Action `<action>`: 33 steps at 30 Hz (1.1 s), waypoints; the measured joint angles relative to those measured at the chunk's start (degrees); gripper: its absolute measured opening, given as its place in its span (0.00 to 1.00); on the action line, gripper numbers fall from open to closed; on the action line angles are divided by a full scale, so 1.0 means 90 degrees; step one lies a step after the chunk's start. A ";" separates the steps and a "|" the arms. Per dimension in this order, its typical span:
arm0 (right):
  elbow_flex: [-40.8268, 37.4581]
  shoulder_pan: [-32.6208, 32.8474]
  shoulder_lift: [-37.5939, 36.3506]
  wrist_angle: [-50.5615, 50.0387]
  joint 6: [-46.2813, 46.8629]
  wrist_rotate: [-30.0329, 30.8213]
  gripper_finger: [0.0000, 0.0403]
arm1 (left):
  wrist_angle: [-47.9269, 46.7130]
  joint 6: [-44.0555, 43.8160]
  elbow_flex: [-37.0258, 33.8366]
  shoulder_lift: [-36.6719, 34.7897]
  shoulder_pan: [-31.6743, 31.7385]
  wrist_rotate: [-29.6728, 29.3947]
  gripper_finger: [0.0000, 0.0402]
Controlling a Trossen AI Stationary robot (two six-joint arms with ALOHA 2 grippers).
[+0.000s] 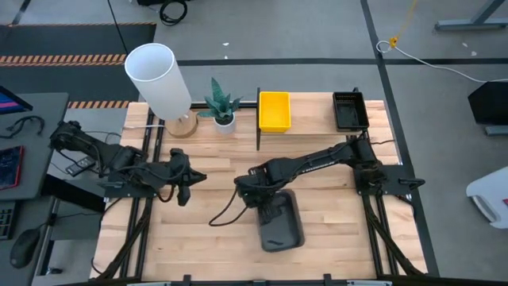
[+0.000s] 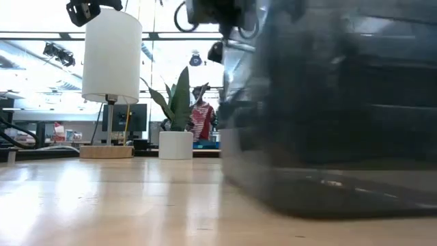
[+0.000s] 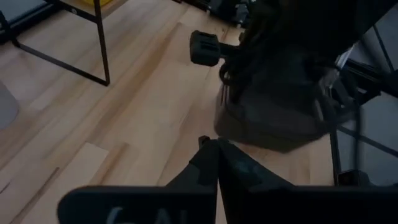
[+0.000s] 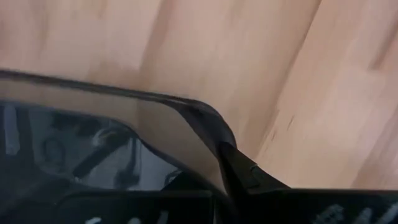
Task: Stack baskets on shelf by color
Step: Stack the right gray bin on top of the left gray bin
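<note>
A smooth dark grey basket [image 1: 280, 224] is held in the air near the table's middle and fills the right of the low view [image 2: 328, 123]. My right gripper [image 1: 259, 191] is at its far left corner, shut on the wall. On the shelf [image 1: 313, 127] at the far edge sit a yellow basket [image 1: 274, 110] and a black mesh basket [image 1: 349, 110]. The other baskets are out of view. My left gripper [image 1: 184, 181] hovers left of the grey basket, its fingers shut [image 3: 214, 149] on nothing. My right gripper [image 4: 214, 168] holds the grey basket by its rim near a rounded corner [image 4: 208, 124]. The wall is pinched with one finger [image 4: 245, 171] outside and the other inside the basket. The fingers come from above, slanting from the far side. The basket's bottom [image 2: 321, 201] is off the table.
A white lamp [image 1: 159, 78] and a potted plant [image 1: 221, 105] stand at the far left, beside the shelf's black post [image 1: 258, 119]. A cable [image 1: 226, 210] hangs in a loop from my right gripper's wrist. A person [image 2: 200, 119] is in the room beyond.
</note>
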 joint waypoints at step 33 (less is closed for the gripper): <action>-0.0203 -0.0782 -0.0835 -0.1098 0.0755 -0.0199 0.51 | 0.0038 -0.0163 0.0000 0.0004 0.0002 -0.0024 0.04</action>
